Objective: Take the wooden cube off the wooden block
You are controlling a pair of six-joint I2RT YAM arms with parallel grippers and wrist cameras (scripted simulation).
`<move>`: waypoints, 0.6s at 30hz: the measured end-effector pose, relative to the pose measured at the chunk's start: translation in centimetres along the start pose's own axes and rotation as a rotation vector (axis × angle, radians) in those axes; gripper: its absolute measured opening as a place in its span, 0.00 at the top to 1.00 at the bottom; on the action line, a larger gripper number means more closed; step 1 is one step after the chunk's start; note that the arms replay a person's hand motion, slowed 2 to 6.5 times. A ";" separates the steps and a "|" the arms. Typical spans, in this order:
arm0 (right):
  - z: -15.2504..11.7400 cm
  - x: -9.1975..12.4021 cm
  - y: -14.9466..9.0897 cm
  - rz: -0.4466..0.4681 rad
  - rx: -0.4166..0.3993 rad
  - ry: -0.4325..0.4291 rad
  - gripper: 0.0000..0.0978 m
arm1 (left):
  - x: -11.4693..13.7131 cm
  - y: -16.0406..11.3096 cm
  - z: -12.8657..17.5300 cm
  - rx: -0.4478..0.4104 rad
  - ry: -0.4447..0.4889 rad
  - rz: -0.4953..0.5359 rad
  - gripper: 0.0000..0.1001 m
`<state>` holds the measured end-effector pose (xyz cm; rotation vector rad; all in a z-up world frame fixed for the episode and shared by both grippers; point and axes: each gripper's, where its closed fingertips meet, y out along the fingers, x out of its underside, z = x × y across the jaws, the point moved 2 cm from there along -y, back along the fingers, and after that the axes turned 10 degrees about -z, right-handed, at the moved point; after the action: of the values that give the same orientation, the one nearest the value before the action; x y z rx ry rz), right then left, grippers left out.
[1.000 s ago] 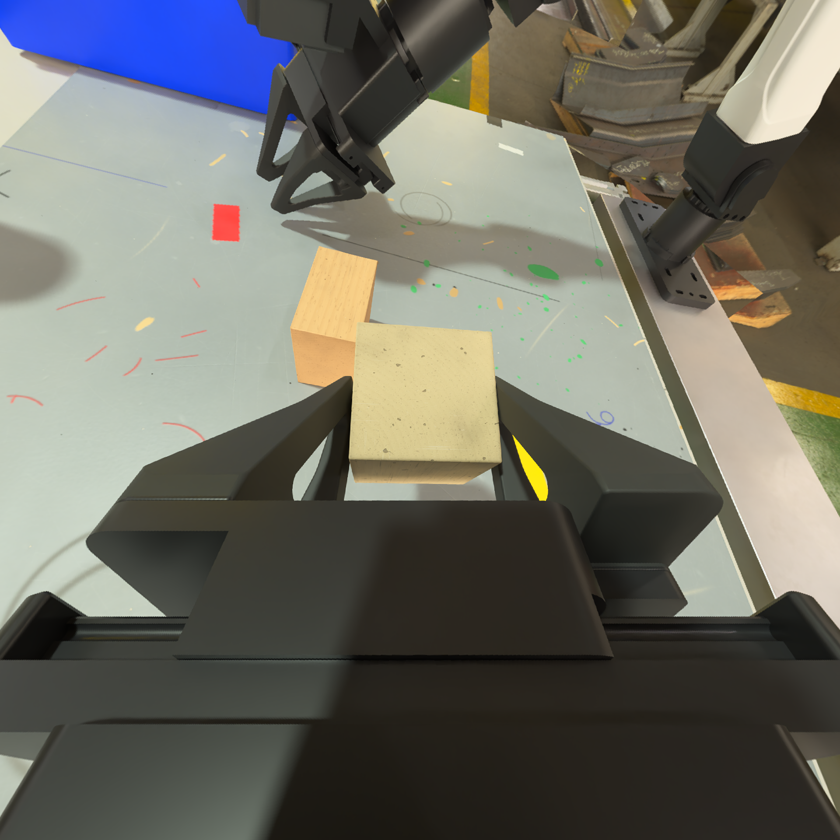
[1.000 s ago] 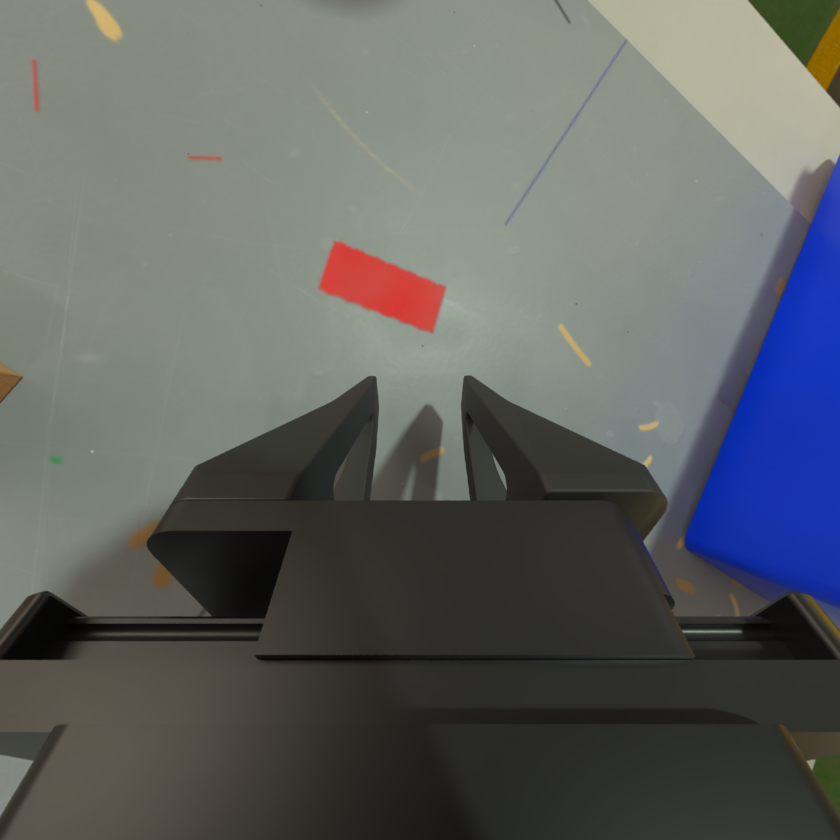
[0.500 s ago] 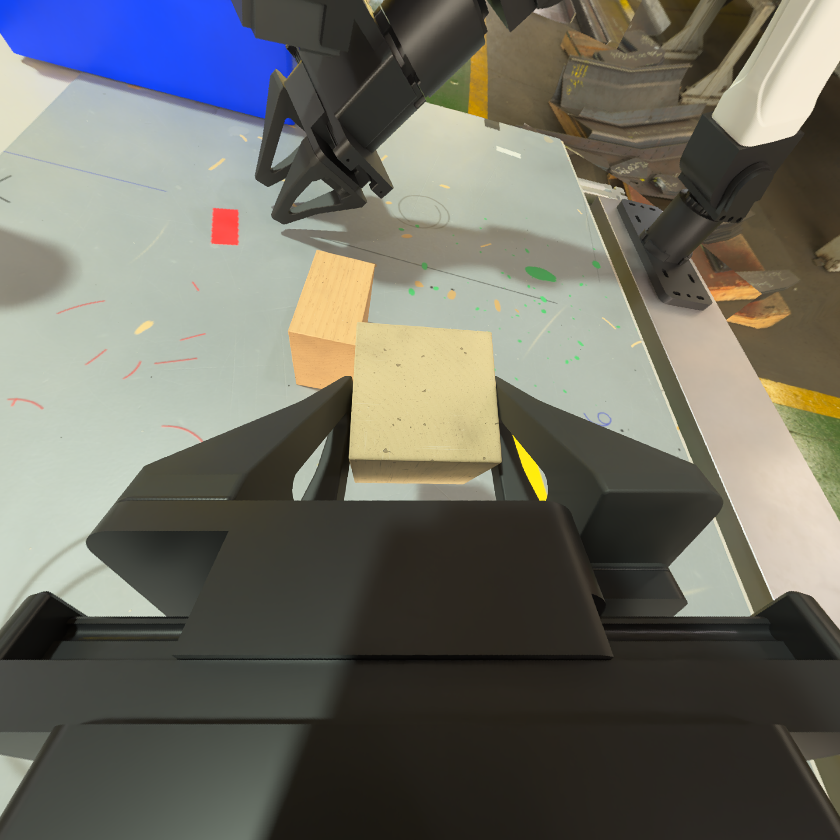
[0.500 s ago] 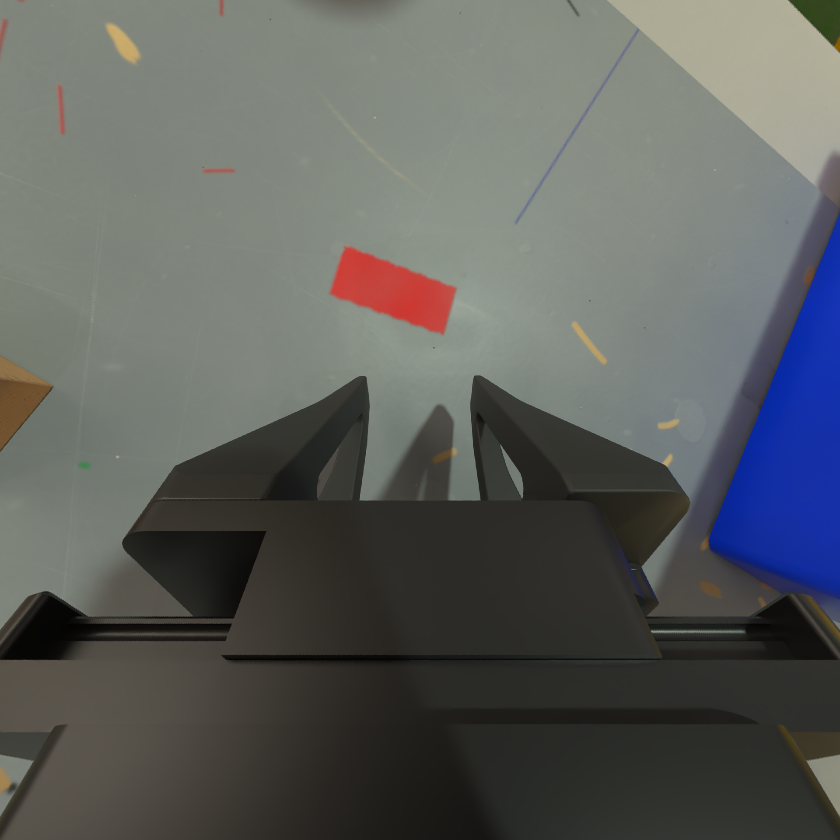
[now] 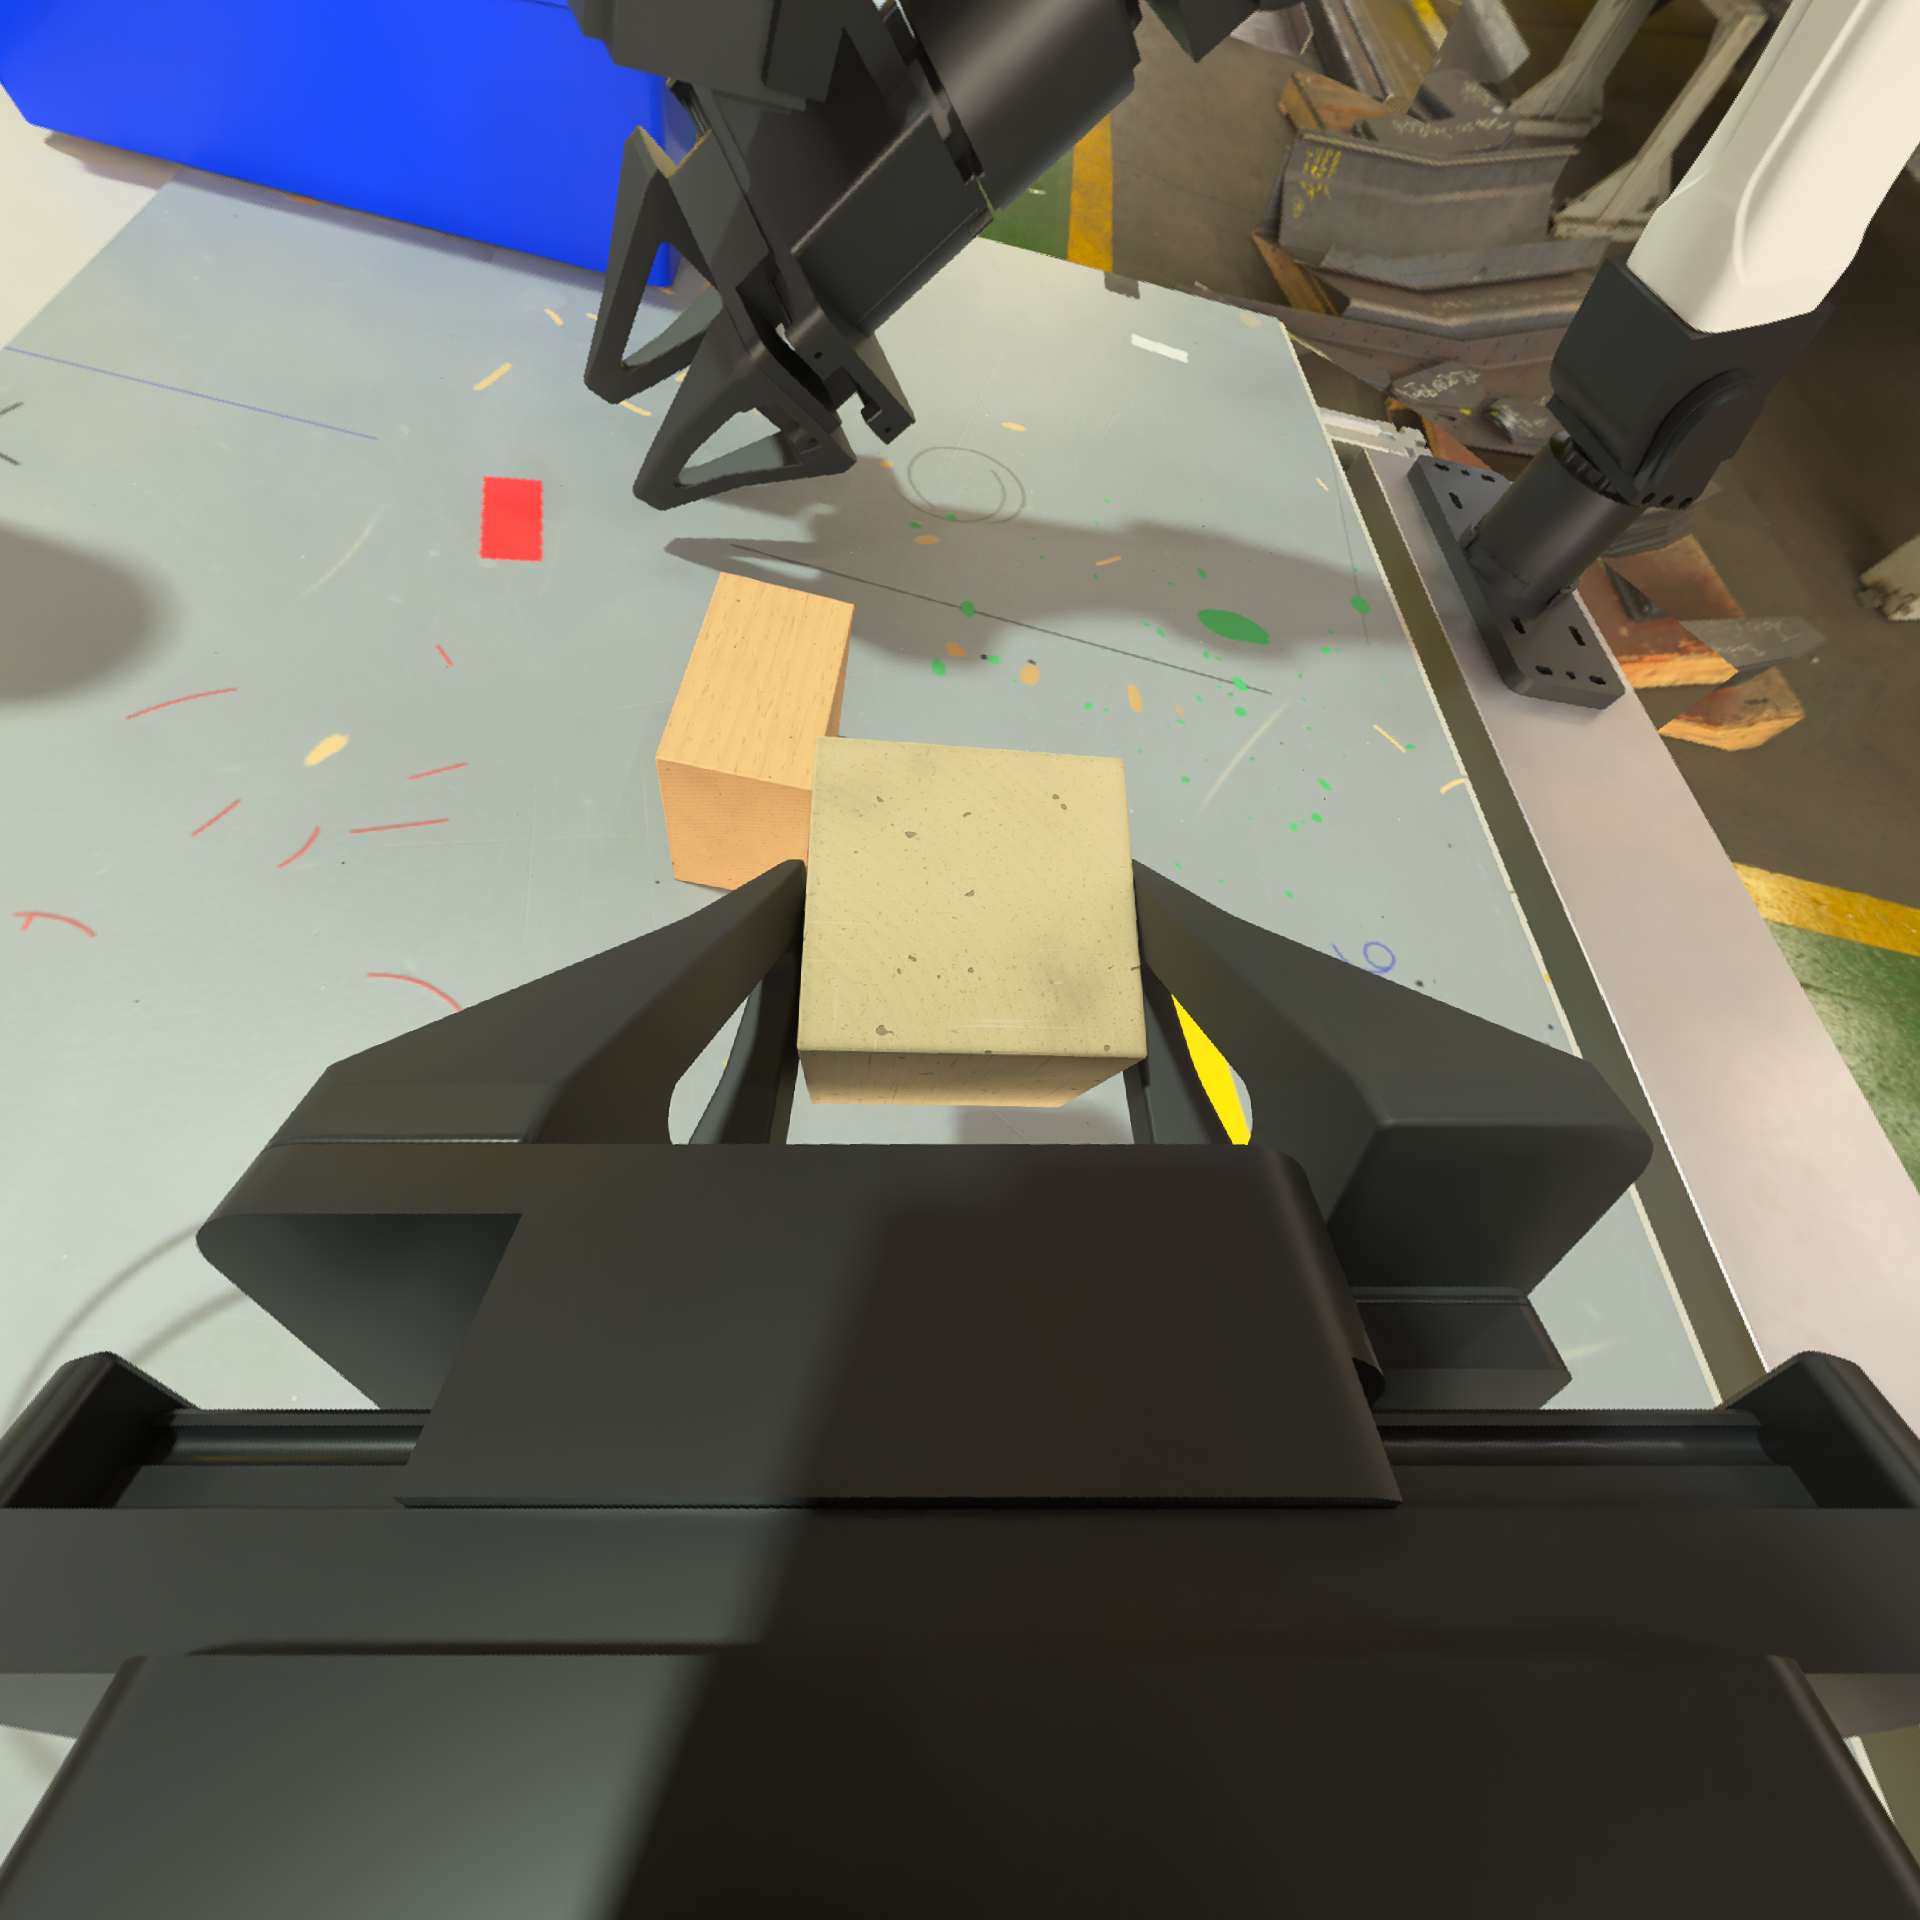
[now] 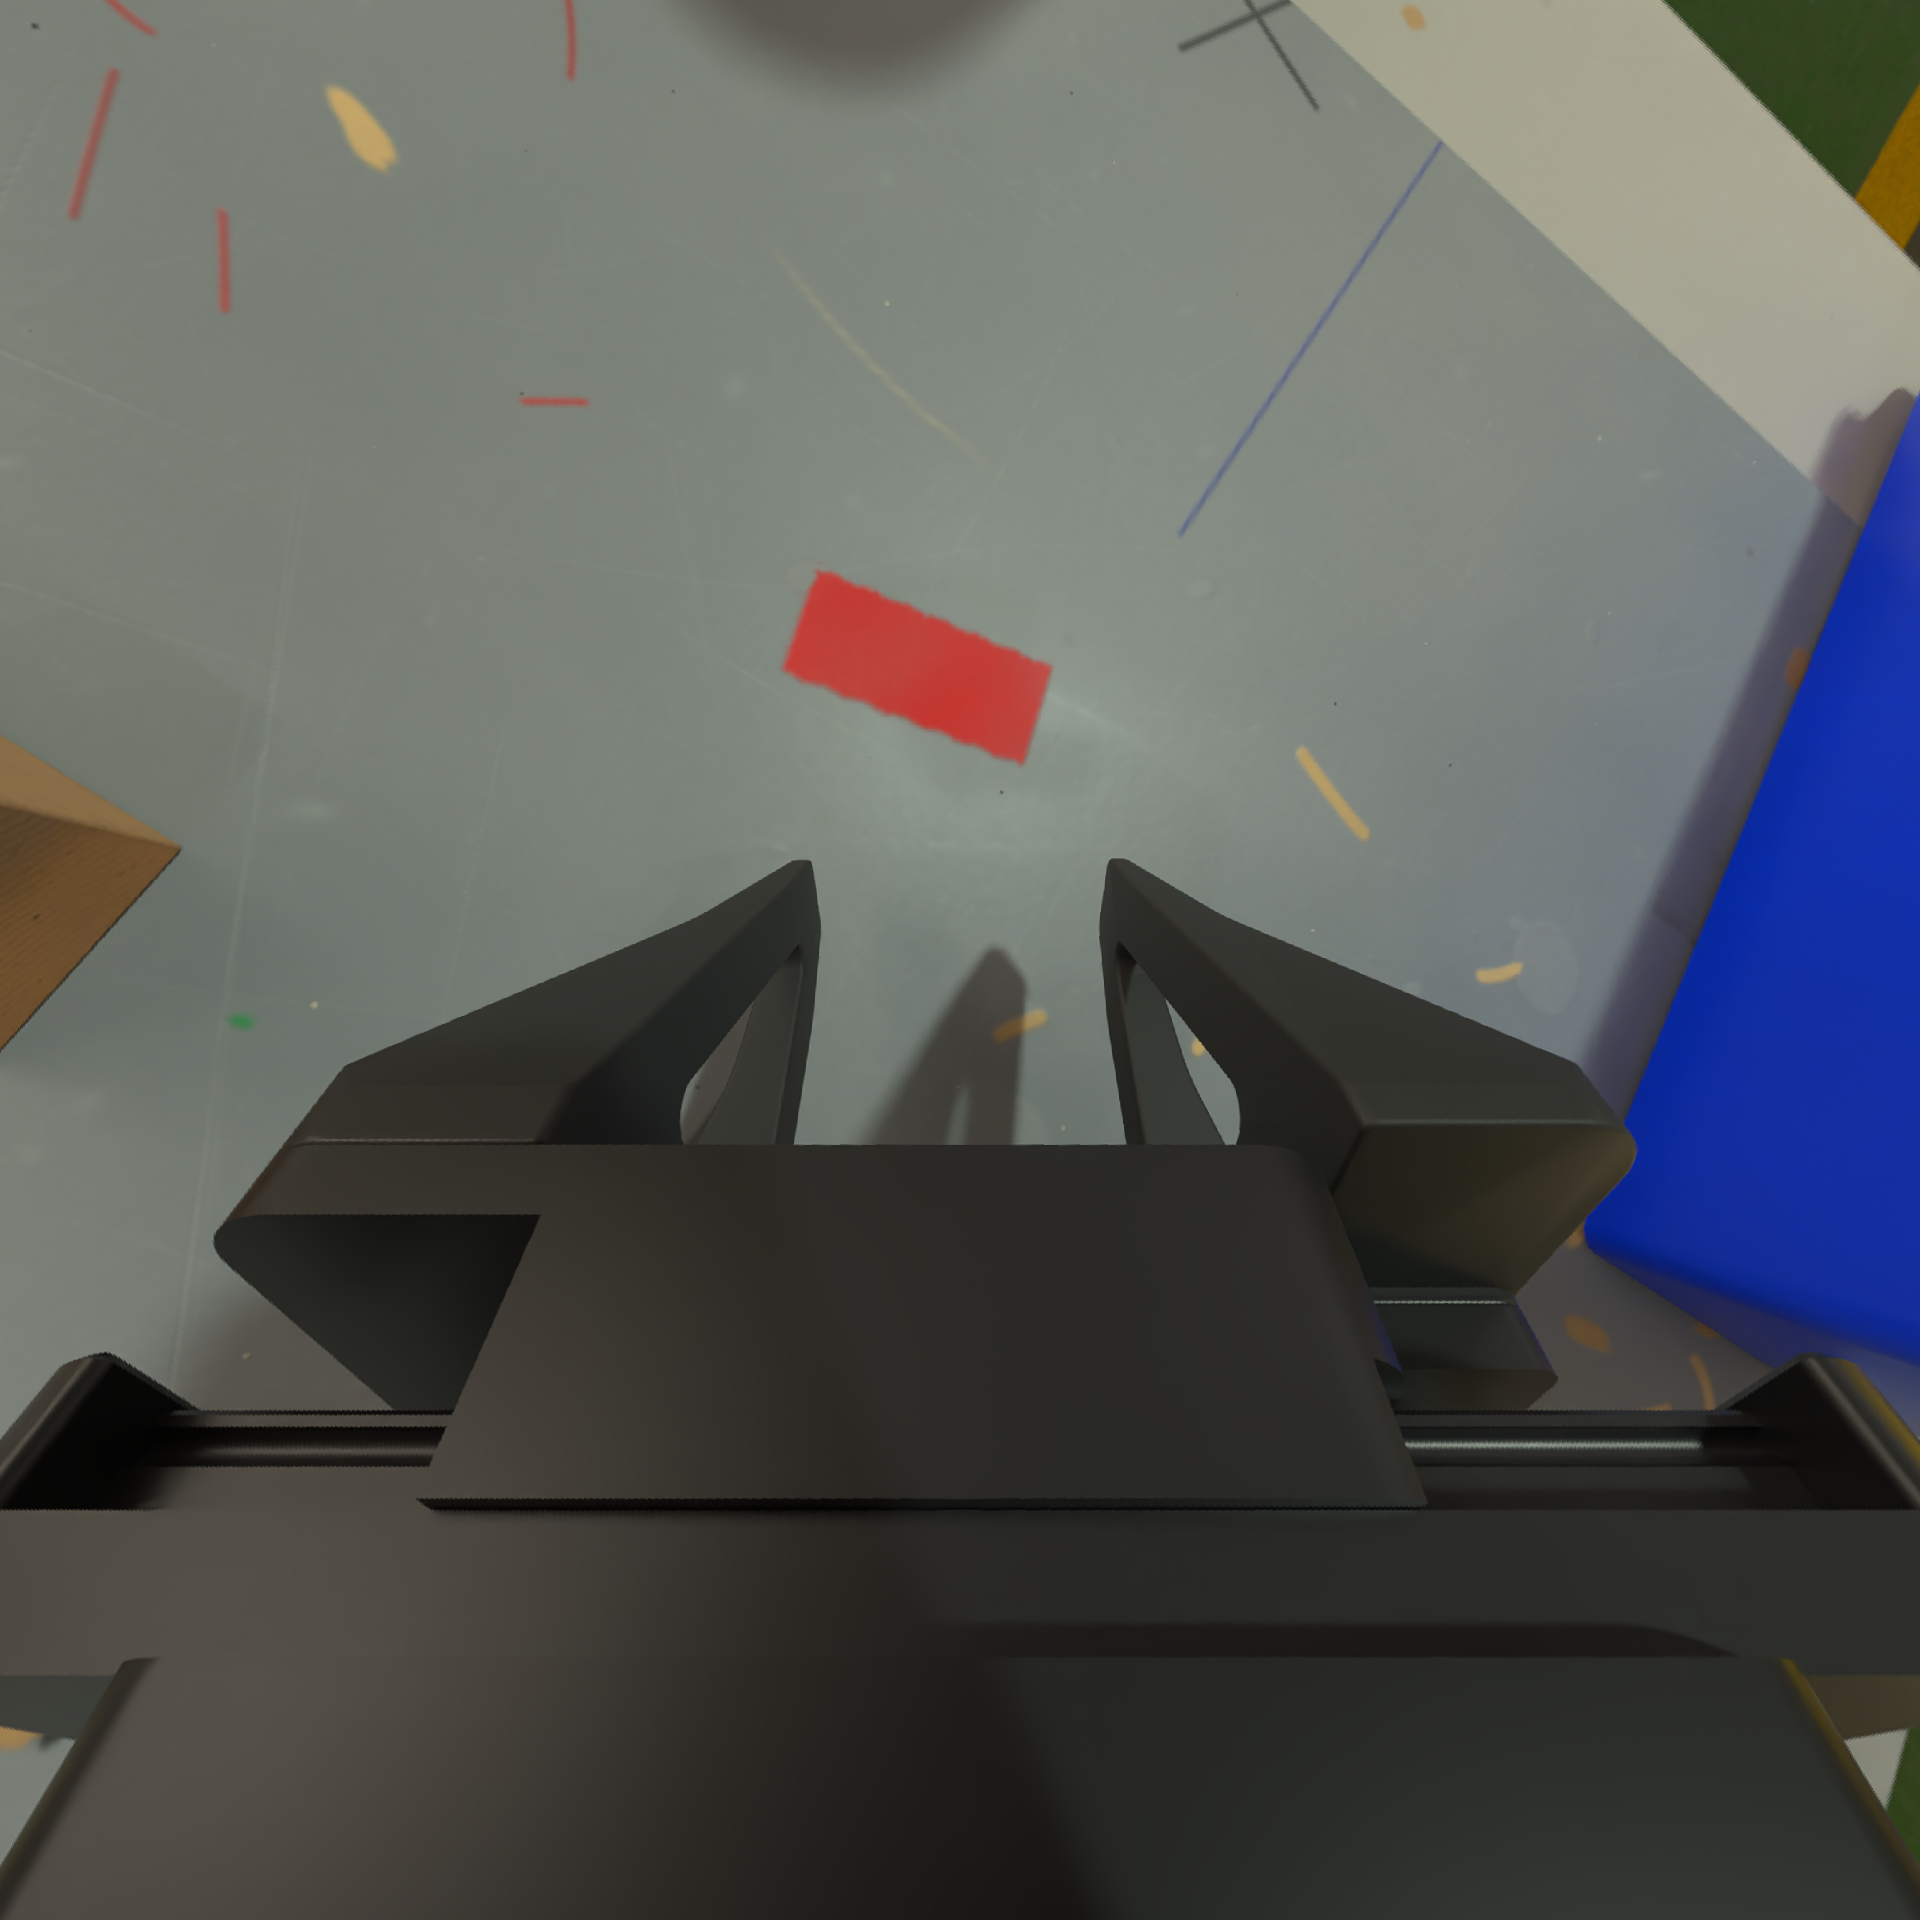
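My left gripper (image 5: 968, 883) is shut on the pale speckled wooden cube (image 5: 968, 904) and holds it above the grey table (image 5: 312, 935). The orange-tan wooden block (image 5: 753, 717) lies on the table just beyond and left of the cube, apart from it. My right gripper (image 6: 958, 868) is open and empty over the table, pointing at a red rectangle mark (image 6: 920, 665). A corner of the block (image 6: 73, 862) shows at the left edge of the right wrist view. The right gripper also shows in the left wrist view (image 5: 644, 447), beyond the block.
A blue bin (image 5: 332, 114) stands at the table's far left and fills the right edge of the right wrist view (image 6: 1787, 987). The right arm's base (image 5: 1538, 623) is bolted past the table's right edge (image 5: 1496, 831). Metal scrap lies beyond.
My right gripper's fingers have spread wider and it has shifted, bringing more of the block's corner into its view. My left gripper has lifted slightly with the cube.
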<state>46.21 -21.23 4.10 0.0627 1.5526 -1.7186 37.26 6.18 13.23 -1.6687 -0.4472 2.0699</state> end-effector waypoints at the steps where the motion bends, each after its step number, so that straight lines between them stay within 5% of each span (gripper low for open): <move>1: 0.0 0.0 -0.2 0.003 0.002 -0.007 0.52 | 0.0 0.0 0.0 0.000 0.000 0.000 0.52; 11: 0.0 0.2 -1.5 -0.004 0.093 -0.181 0.49 | 0.1 -0.1 -0.2 -0.003 -0.002 0.001 0.52; 18: 0.1 0.0 -2.7 0.066 0.218 -0.307 0.66 | 0.3 -0.2 -0.4 -0.016 0.003 0.002 0.52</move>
<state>44.70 -21.48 6.34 -0.0379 1.1267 -1.7466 37.60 6.44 13.02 -1.6826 -0.4623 2.0702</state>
